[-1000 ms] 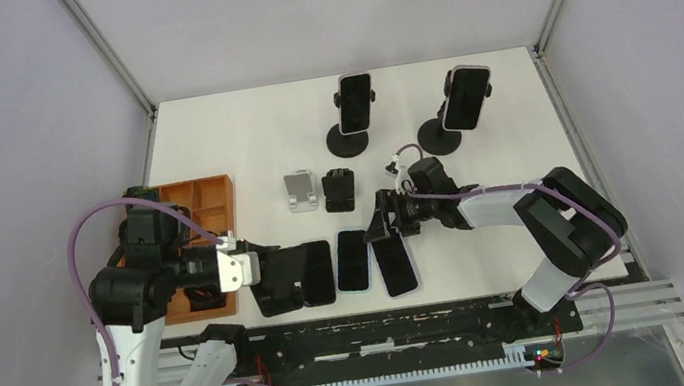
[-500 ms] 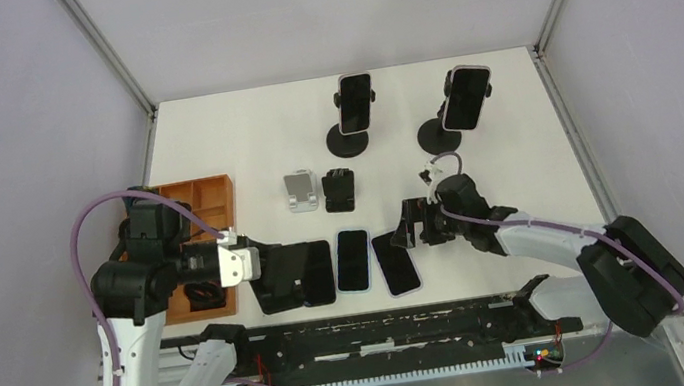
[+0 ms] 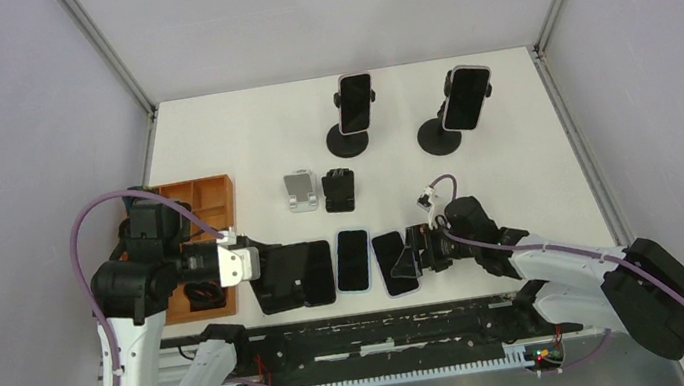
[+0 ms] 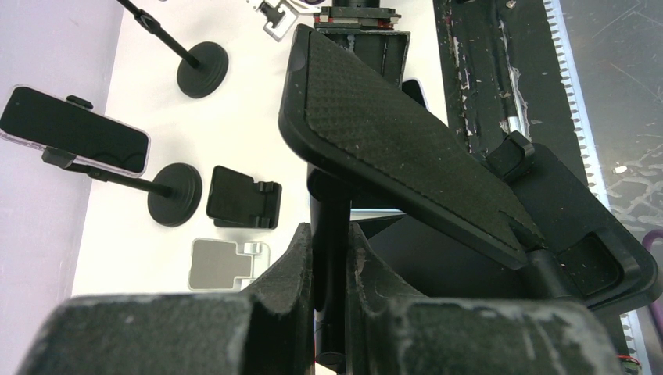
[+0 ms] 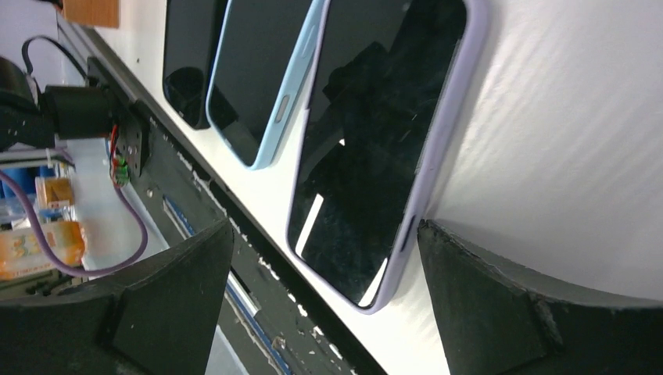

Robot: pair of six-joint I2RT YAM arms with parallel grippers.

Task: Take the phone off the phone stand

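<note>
A lavender-cased phone [image 3: 387, 255] [image 5: 367, 148] lies flat, screen up, near the table's front edge. My right gripper [image 3: 410, 258] [image 5: 324, 305] stands open beside it. Its wide-apart fingers [image 5: 508, 305] straddle the phone's near end without touching it. My left gripper [image 3: 256, 269] [image 4: 330, 258] is shut on the thin black stem of a phone stand [image 3: 280, 280] [image 4: 391, 148]. The stand's textured black plate is tilted and carries no phone.
A blue-cased phone [image 3: 353, 260] [image 5: 266, 78] and a black phone [image 3: 317, 272] [image 5: 188, 62] lie left of the lavender one. Two phones [image 3: 356, 102] [image 3: 464, 98] sit on round-based stands at the back. A silver stand [image 3: 298, 191], a black folding stand [image 3: 338, 188] and an orange tray [image 3: 203, 202] are nearby.
My right gripper has drawn back toward the near edge along the lavender phone, its jaws wider and its elbow swung down to the right. The left arm has barely moved.
</note>
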